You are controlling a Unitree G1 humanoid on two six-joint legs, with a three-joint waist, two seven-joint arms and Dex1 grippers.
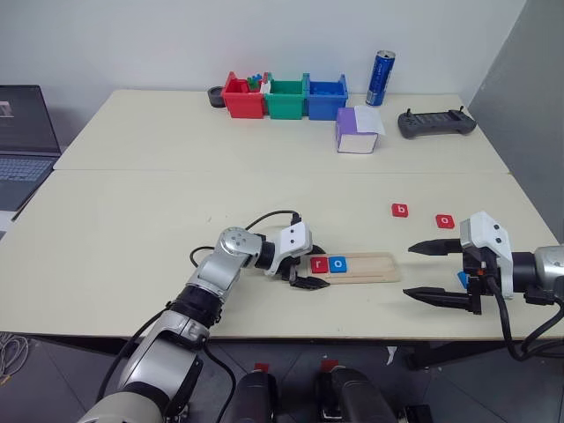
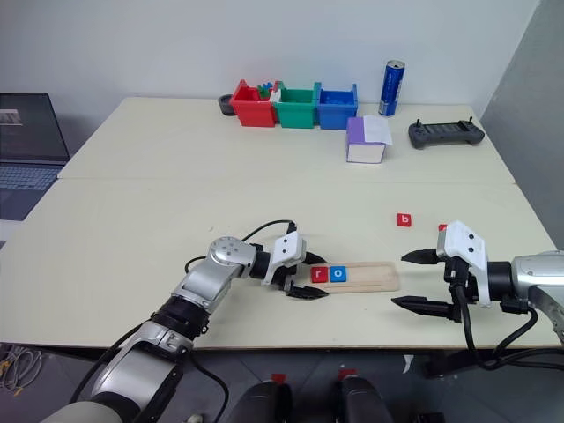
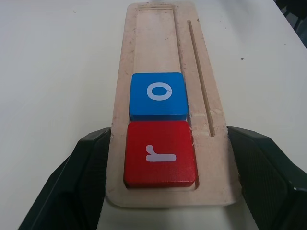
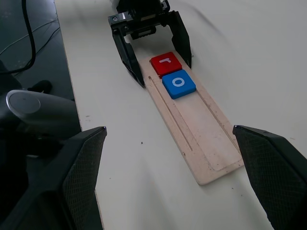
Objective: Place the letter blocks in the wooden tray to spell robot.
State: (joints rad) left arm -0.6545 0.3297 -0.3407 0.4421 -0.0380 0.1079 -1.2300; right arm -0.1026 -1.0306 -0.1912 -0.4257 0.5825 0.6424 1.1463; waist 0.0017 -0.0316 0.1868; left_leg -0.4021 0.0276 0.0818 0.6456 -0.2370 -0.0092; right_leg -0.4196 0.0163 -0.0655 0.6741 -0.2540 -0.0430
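The wooden tray (image 1: 370,267) lies near the table's front edge. At its left end a red "r" block (image 1: 318,263) and a blue "o" block (image 1: 339,263) sit side by side. My left gripper (image 1: 304,268) straddles that end, one finger (image 3: 86,177) pressed against each long edge. To the right of the tray my right gripper (image 1: 409,271) hovers wide open and holds nothing. A red "b" block (image 1: 400,210) and a red "o" block (image 1: 445,221) lie on the table beyond it. A blue block (image 1: 462,279) is partly hidden behind the right gripper.
Red (image 1: 243,99), green (image 1: 285,99) and blue (image 1: 325,99) bins stand in a row at the back. Beside them are a blue can (image 1: 380,77), a purple-and-white box (image 1: 356,130) and a black controller (image 1: 436,123). A laptop (image 1: 22,145) sits off the table's left side.
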